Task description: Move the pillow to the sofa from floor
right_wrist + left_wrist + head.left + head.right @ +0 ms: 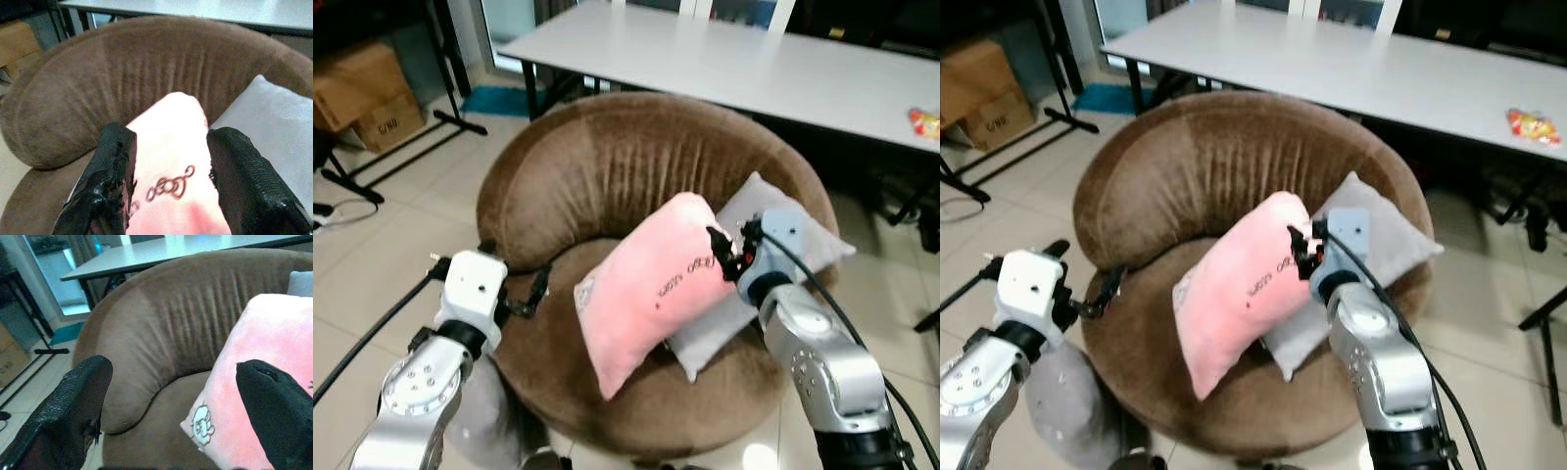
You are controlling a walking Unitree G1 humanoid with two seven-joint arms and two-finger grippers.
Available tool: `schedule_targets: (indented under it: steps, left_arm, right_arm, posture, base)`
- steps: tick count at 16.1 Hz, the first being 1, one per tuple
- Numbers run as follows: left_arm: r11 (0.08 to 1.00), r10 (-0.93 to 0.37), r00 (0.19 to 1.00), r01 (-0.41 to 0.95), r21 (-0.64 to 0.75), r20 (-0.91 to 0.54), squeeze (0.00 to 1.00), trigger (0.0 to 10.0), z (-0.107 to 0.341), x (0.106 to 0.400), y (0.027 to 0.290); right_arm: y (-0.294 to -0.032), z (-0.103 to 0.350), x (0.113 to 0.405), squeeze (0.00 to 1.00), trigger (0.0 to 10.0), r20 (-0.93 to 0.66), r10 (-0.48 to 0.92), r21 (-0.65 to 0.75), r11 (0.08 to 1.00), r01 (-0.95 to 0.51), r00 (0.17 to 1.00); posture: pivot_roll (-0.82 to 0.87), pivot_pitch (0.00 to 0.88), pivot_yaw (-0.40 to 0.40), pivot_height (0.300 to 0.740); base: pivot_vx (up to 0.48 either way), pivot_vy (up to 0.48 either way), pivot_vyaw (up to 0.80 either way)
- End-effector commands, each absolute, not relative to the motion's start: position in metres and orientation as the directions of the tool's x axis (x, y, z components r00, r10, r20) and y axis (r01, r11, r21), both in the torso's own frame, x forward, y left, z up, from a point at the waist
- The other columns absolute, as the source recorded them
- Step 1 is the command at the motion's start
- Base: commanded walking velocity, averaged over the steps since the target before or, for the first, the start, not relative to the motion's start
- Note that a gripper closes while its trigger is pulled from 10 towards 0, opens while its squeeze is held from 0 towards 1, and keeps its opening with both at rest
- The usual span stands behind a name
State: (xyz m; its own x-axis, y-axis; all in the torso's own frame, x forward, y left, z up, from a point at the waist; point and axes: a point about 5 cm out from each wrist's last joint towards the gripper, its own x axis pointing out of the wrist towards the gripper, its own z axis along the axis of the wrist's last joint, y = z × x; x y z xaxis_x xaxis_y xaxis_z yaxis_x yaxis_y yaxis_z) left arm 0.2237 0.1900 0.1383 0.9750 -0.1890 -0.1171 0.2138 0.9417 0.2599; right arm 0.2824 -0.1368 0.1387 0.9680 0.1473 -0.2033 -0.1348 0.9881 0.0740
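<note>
Nearest me, my left gripper (530, 294) hovers at the front-left rim of the round brown sofa (607, 166), its fingers (73, 406) spread wide and holding nothing; the lower corner of the pink pillow (651, 284) lies just ahead of it and toward my right. A grey bundle (1067, 406) lies on the floor beside that arm. Further in, my right gripper (722, 253) hovers open by the pillow's upper end, its black fingers spread apart and holding nothing. The pillow is over the seat, its long axis slanting from low at front-left up to the gripper at back-right, leaning on a grey cushion (783, 211). I judge the grey bundle still needs lifting onto the sofa, and neither arm has it. Behind the sofa stands a white table (724, 59).
</note>
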Motion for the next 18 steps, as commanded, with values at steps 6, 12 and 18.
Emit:
schedule_targets:
  steps: [6,12,18]
  left_arm:
    - [0.947,-0.147,0.986,0.164,0.277,-0.082,0.0,10.0,0.14,0.223,0.187]
    - [0.956,-0.086,0.993,0.105,0.272,-0.082,0.0,10.0,0.139,0.221,0.197]
    - [0.959,-0.065,0.995,0.083,0.271,-0.071,0.0,10.0,0.142,0.223,0.199]
  right_arm:
    - [-0.141,0.136,0.281,0.0,10.0,-0.244,0.147,0.02,0.989,-0.146,0.959]
    - [-0.135,0.133,0.281,0.0,10.0,-0.265,0.188,0.021,0.982,-0.189,0.946]
    - [-0.149,0.132,0.291,0.0,10.0,-0.271,0.17,-0.042,0.981,-0.188,0.947]
  posture:
    - [-0.03,0.0,-0.036,0.74]
    - [-0.01,0.0,-0.071,0.74]
    - [0.01,0.0,-0.064,0.74]
  base:
    - [0.0,0.0,0.0]
    - [0.0,0.115,0.0]
    - [0.0,0.362,0.0]
